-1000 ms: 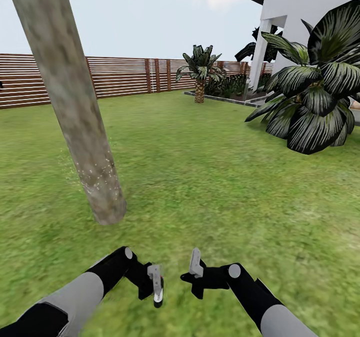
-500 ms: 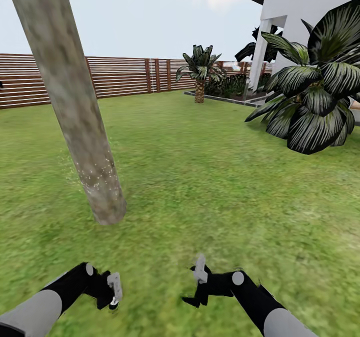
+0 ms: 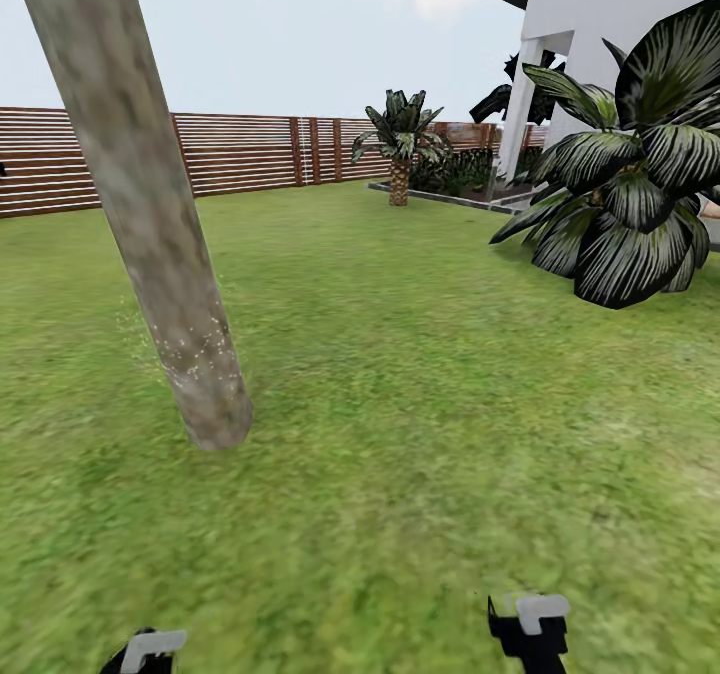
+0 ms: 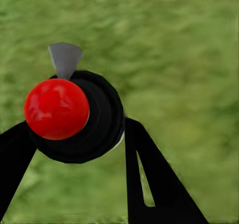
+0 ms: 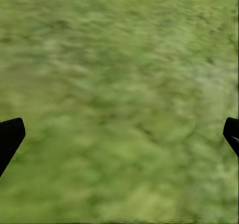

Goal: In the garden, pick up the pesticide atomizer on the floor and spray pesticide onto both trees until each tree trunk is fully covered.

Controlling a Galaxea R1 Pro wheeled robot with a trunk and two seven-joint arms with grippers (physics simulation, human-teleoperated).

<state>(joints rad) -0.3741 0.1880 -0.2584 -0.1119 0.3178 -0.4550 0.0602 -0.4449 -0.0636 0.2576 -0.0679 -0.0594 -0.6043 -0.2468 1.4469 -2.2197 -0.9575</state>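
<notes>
Both arms have been drawn down and apart over the last second, from mid-lawn to the bottom edge of the head view. The left pincer is seen at the lower left, the right pincer at the lower right.

In the left wrist view the pesticide atomizer is pinched between the left pincer's dark fingers, its red top turned toward the camera and a grey nozzle tip beyond it, with the grass floor behind. The right pincer is spread wide with nothing between its fingers (plain lawn beneath).

The tree trunk stands ahead to the left, unmoved. Pale specks of pesticide are scattered over its lower part alone; the upper length looks bare.

Judgement: spraying is paused, with the atomizer tucked low and not aimed at the trunk. Coverage of this trunk looks far from complete, so the atomizer probably has to be raised and re-aimed higher. A second such tree cannot be made out here.
</notes>
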